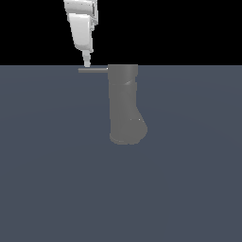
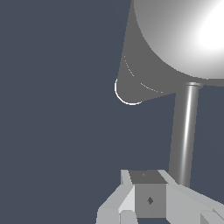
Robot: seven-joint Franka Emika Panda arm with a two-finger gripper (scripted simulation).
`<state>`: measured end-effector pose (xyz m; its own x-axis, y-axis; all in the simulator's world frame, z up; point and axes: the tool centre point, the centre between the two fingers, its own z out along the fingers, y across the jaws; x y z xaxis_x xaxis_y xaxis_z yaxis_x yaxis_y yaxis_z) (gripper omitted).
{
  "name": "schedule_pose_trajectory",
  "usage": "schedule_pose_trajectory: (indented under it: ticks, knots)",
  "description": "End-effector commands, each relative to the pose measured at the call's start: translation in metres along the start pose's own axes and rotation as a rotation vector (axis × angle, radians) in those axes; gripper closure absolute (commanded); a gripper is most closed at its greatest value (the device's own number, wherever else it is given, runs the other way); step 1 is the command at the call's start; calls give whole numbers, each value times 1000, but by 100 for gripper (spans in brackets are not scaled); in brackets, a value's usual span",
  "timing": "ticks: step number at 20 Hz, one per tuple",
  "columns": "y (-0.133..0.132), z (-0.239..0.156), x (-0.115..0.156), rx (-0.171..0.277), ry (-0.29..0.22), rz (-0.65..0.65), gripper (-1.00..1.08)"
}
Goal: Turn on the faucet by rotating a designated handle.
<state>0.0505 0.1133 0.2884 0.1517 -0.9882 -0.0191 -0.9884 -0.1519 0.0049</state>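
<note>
The faucet [image 1: 124, 104] is a matte grey upright cylinder with a wider rounded base, standing on the flat floor. Its handle [image 1: 93, 70], a thin grey rod, sticks out level from the top toward the exterior view's left. My white gripper [image 1: 87, 64] comes down from above, its tips just over the rod's outer half and close to touching it. In the wrist view the faucet [image 2: 175, 39] looms large and the handle [image 2: 183, 131] runs from it toward my gripper [image 2: 146, 197], passing beside the fingers. The fingers look shut with nothing between them.
A plain dark blue-grey floor [image 1: 56, 179] spreads all around the faucet. Nothing else stands on it.
</note>
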Motion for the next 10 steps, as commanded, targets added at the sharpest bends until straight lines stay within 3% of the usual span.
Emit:
schedule_pose_trajectory:
  ticks: [1,10]
  knots:
    - [-5,7,-2,3,8,34,108]
    - [-13,19,-5,6,19,83,108]
